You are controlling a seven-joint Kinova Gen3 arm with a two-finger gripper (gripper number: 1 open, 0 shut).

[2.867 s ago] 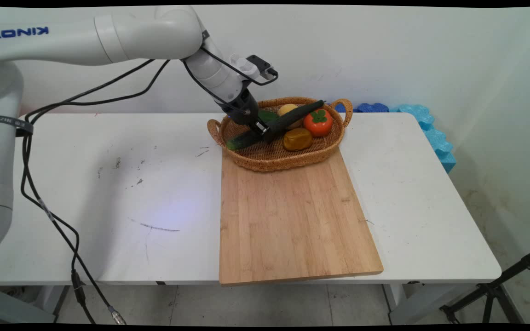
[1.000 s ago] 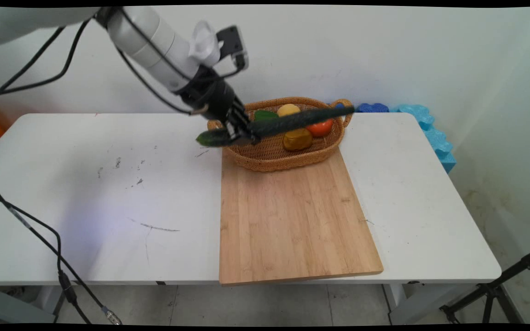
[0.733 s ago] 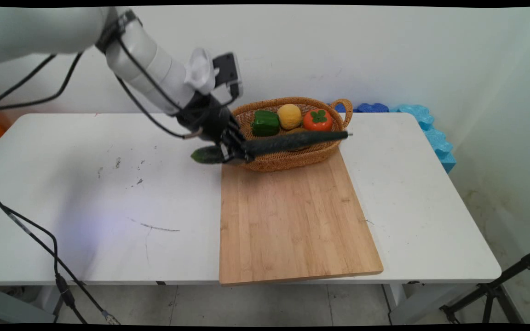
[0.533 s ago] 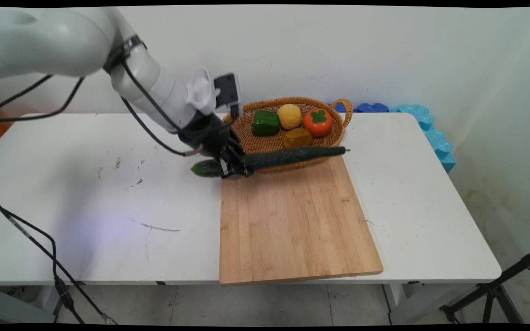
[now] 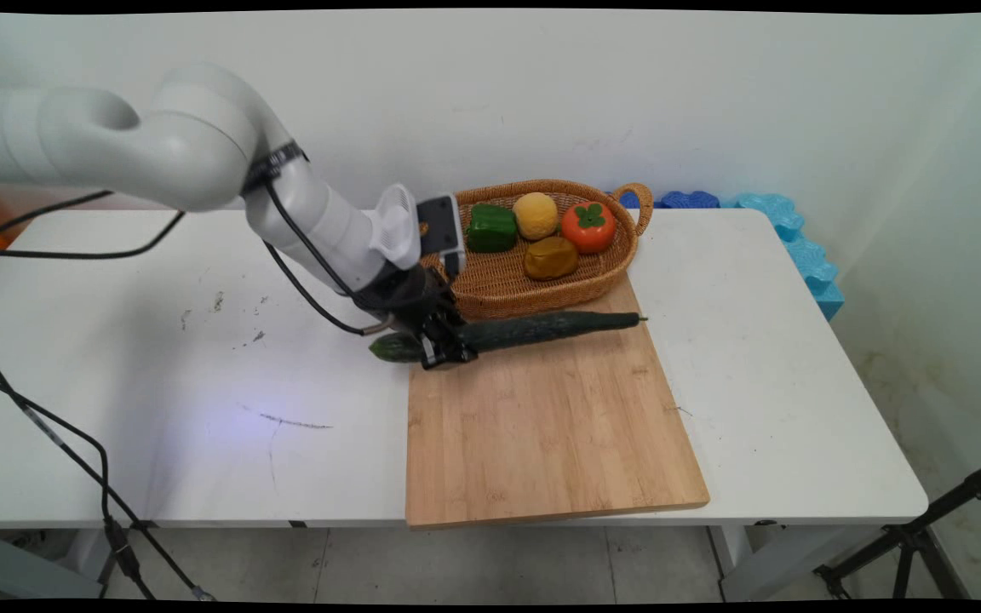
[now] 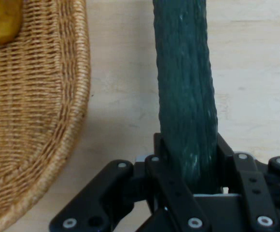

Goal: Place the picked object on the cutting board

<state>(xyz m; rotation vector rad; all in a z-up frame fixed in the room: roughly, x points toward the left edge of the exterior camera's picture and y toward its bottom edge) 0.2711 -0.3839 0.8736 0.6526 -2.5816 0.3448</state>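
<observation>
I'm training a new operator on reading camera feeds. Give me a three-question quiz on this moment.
1. True or false: the gripper is shut on the cucumber.
2. What lies under most of the cucumber? A) white table B) wooden cutting board C) wicker basket
3. Fill in: the basket holds a green pepper, a yellow fruit, a brown item and an orange ____.

Key: 1 true; 2 B; 3 persimmon.

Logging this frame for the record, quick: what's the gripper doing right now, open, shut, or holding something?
Gripper: shut on the long dark green cucumber, gripped near one end, over the far edge of the wooden cutting board.
</observation>
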